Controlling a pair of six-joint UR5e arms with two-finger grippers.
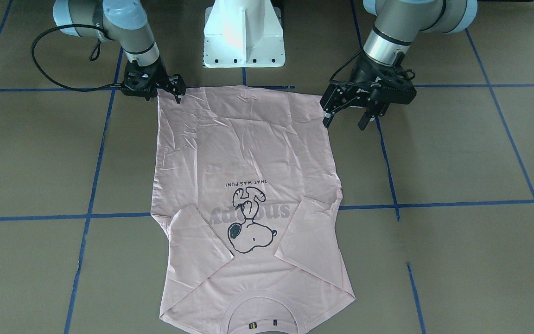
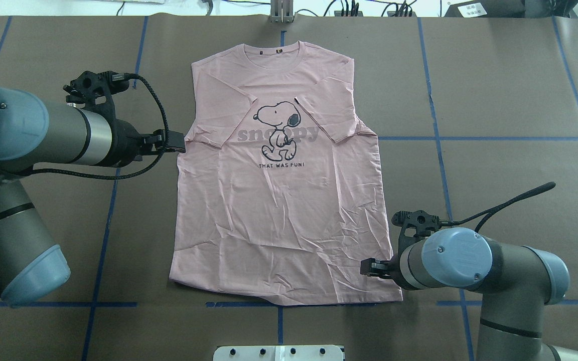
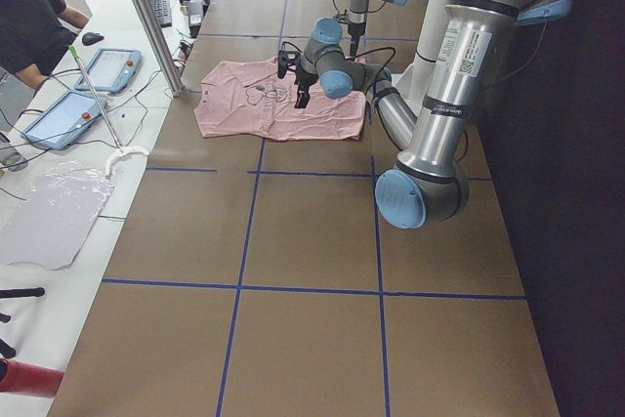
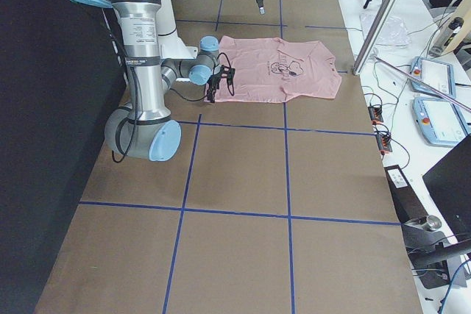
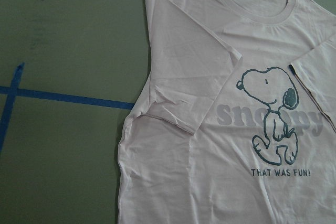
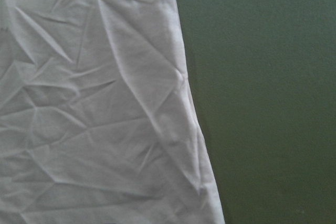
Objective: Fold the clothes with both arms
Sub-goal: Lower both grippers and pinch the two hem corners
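Closest to the overhead camera stands the white pedestal base (image 2: 279,352), at the near edge of the table (image 2: 494,100). Next comes the right arm (image 2: 469,260), bent low over the brown surface. The right claw (image 2: 371,267) sits at the near right corner of the hem, over the edge of the cloth. Its fingers are wide apart. The right wrist view shows only wrinkled pink fabric and its side edge on the table.

The T-shirt (image 2: 279,200) lies flat in the middle of the table, front side up, with the hem toward the robot and the collar (image 2: 271,50) far from it. Both short sleeves are folded inward over the chest and leave the grey lettering beside the dog outline (image 2: 279,128) uncovered. The lower half has many creases.

Farther away, the left arm (image 2: 43,133) reaches in from the left side. The left claw (image 1: 346,120) hangs above the table near the shirt's left edge, its two fingers clearly apart and holding nothing. Blue tape lines (image 2: 439,138) divide the table into squares.
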